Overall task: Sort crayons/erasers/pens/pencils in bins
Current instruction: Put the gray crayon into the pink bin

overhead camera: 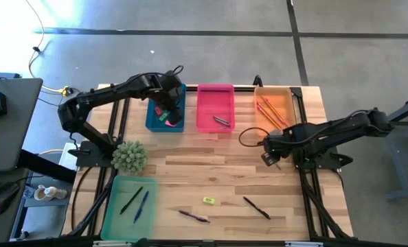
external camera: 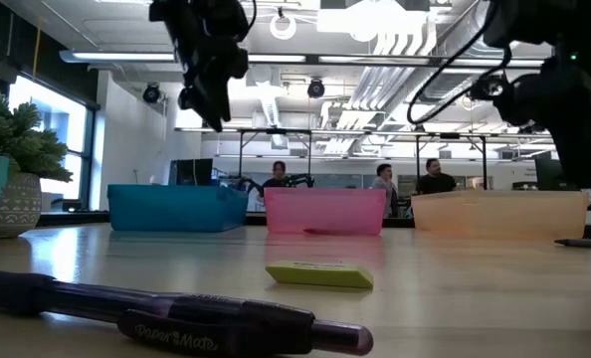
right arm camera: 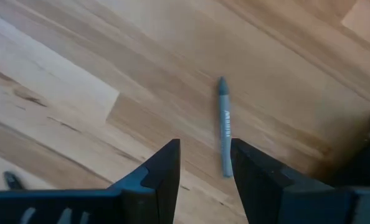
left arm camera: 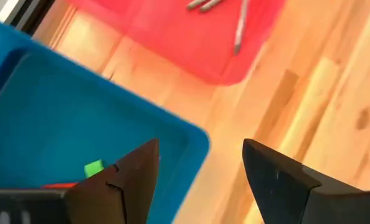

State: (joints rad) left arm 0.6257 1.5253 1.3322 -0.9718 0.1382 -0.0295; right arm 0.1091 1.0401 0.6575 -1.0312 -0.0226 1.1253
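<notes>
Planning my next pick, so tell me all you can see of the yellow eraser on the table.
The yellow eraser is a small flat rectangular block, yellow-green, with faint printing on its side in the low view. It lies flat on the wooden table near the front edge, between two loose pens and touching neither. No gripper is near it.

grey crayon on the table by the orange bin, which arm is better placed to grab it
Right. The right gripper hangs open just over the grey crayon; the left gripper is away over the blue bin.
</notes>
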